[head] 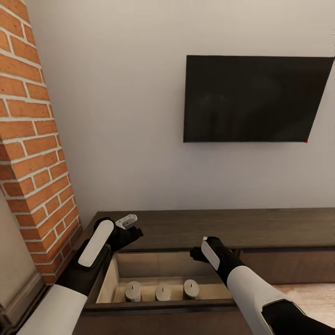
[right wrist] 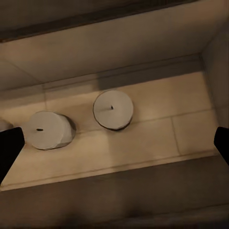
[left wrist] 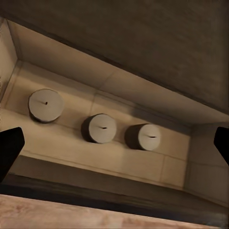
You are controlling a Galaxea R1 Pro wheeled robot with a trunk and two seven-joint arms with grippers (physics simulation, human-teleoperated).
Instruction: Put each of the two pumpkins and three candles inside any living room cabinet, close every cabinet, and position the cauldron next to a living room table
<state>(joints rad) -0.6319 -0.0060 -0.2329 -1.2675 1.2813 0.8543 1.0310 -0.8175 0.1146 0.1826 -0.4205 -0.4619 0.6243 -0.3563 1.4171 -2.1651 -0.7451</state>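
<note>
The cabinet (head: 223,228) runs along the wall, and its left drawer (head: 108,284) is pulled open. Three candles stand in a row on the drawer's pale floor: one (head: 133,291) at the left, one (head: 163,292) in the middle, one (head: 190,289) at the right. My left gripper (head: 124,234) hangs open over the drawer's back left corner. My right gripper (head: 199,254) hangs open over its back right. The left wrist view looks down on all three candles (left wrist: 101,128) between wide-apart fingertips (left wrist: 9,150). In the right wrist view are two candles (right wrist: 112,109). The pumpkins and the cauldron are out of view.
A black TV (head: 253,98) hangs on the white wall above the cabinet. A red brick column (head: 32,149) stands close at the left, beside the drawer. A strip of light wooden floor (head: 304,298) lies at the lower right.
</note>
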